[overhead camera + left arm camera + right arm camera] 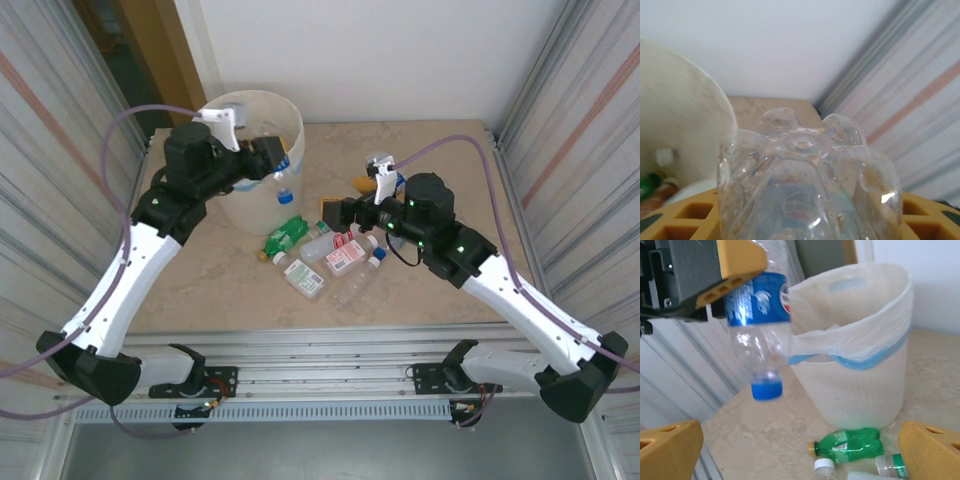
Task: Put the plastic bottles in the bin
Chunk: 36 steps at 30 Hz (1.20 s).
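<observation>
My left gripper (275, 165) is shut on a clear plastic bottle (283, 188) with a blue label, held cap down beside the rim of the cream bin (258, 125). In the left wrist view the bottle's base (805, 170) sits between the yellow fingers (685, 220). The right wrist view shows the same bottle (760, 340) hanging in front of the bag-lined bin (865, 390). My right gripper (345, 200) stands open above a pile of plastic bottles, among them a green one (287, 235) and a red-labelled one (347, 255). Nothing lies between its fingers (670, 450).
The bin's bag (855, 345) has a blue band and droops over the rim. Striped fabric curtains (60, 150) close in both sides of the beige table (220, 290). Inside the bin, more bottles (655, 185) show at the left.
</observation>
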Each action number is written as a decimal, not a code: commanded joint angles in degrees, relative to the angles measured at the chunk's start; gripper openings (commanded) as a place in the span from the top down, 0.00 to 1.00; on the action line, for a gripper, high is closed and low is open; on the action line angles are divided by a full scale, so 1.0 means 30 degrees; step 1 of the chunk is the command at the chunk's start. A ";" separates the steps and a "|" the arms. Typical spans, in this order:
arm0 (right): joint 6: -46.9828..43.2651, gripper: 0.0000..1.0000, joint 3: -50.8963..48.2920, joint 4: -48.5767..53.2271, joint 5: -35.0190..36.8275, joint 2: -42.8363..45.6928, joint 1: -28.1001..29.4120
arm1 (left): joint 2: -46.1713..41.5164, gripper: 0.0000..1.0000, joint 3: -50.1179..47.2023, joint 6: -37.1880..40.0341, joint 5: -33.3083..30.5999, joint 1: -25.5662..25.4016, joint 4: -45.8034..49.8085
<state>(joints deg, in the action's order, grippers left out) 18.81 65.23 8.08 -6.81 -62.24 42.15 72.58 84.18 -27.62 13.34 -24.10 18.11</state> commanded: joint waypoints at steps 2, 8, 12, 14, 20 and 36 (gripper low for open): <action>0.0245 0.02 -0.0240 0.2166 0.3189 0.0775 0.0049 | 0.0006 0.92 0.2245 0.0826 -0.0693 0.1643 0.0446; 0.1421 0.02 -0.0495 0.4064 0.5761 0.1468 -0.0767 | 0.1279 0.92 0.4151 0.1061 -0.1545 0.3568 0.0698; 0.2465 0.02 -0.0389 0.5288 0.6157 0.1757 -0.1996 | 0.2610 0.92 0.5265 0.1145 -0.1635 0.4306 0.0856; 0.2930 0.02 -0.0283 0.5959 0.6032 0.1758 -0.2758 | 0.3293 0.92 0.5842 0.1237 -0.1663 0.4472 0.1032; 0.3748 0.02 0.0325 0.8281 0.5128 0.1208 -0.5056 | 0.5146 0.92 0.7276 0.1765 -0.1783 0.4718 0.1471; 0.3203 0.02 0.2221 1.2857 0.2230 -0.1865 -1.1736 | 0.8311 0.92 0.9232 0.2257 -0.1409 0.5032 0.2732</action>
<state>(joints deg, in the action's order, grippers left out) 29.45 70.30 43.33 2.90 -66.85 9.04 97.06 109.78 -22.22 8.91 -9.69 26.00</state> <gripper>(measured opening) 0.979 0.522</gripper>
